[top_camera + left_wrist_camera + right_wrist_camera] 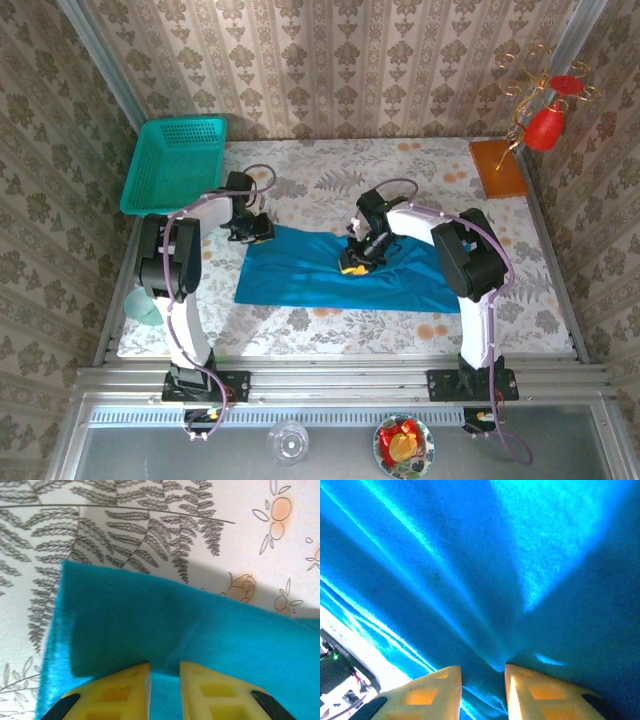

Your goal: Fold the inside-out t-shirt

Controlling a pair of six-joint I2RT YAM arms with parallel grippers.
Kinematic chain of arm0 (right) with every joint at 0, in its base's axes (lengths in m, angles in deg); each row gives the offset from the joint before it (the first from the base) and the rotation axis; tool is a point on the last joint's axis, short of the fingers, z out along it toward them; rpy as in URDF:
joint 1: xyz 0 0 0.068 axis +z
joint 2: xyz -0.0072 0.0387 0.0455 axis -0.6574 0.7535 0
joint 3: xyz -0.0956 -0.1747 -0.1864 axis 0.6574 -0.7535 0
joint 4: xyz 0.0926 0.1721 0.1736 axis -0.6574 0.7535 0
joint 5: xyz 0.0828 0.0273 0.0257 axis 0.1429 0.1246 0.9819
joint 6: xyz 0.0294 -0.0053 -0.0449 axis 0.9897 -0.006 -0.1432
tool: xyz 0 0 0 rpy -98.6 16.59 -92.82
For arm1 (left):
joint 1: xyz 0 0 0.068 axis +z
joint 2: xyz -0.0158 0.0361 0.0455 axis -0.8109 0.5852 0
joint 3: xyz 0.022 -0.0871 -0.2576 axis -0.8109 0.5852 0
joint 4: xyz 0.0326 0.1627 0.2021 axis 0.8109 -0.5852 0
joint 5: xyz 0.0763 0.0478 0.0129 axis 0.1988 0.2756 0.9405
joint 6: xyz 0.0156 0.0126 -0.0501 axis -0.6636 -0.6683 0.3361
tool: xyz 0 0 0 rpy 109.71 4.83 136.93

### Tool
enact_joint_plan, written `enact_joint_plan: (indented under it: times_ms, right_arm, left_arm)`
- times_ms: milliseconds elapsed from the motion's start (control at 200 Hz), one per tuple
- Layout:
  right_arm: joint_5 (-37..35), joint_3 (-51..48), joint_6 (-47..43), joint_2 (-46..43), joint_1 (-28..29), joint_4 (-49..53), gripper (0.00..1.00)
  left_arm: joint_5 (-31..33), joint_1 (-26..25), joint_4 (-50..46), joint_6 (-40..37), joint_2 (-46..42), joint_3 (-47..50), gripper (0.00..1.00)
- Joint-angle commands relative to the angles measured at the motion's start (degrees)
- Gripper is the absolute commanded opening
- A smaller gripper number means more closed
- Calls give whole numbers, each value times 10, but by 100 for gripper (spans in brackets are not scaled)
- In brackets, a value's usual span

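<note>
The t-shirt (300,278) lies flat on the table (330,180), my left claw (165,667) narrowed on its far corner and my right claw (482,670) on mid-cloth, so I judge a fold is starting and both should lift evenly.

Top ext. cam is fixed high, above and behind the arm bases (195,385) (seen at frame bottom), angled down over the whole table (300,325). Left wrist cam is held v. close behind the left gripper (164,666), facing down on a t-shirt (200,640) corner, w/ bare table in the upper frame. Right wrist cam is set closer still behind the right gripper (482,668), facing creased fabric. The t-shirt is shared by all 3 views.
</note>
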Motion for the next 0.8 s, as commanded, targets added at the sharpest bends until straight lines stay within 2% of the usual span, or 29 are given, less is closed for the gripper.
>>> enact_joint_plan:
  times_ms: [0, 120, 205, 340, 495, 625, 795]
  right_arm:
    - [16, -23, -14, -17, 12, 18, 30]
    - [-2, -28, -7, -37, 14, 22, 30]
    - [-41, -15, 3, -55, 13, 25, 35]
    - [-107, 25, 20, -54, 5, 30, 36]
    - [-134, 50, 41, -40, -21, 17, 37]
    - [-132, 40, 59, -32, -67, -10, 37]
    - [-112, 37, 66, 2, -126, -41, 38]
  left_arm:
    - [8, 9, -26, -17, 12, -17, 23]
    - [9, 12, -28, -19, 5, -17, 22]
    - [10, 13, -26, -20, -13, -16, 22]
    - [13, 17, -32, -21, -25, -23, 23]
    - [-39, 7, -5, -18, -24, -30, 23]
    - [-39, -13, -16, -16, 6, -54, 22]
    - [-15, 5, -37, -20, 53, -77, 22]
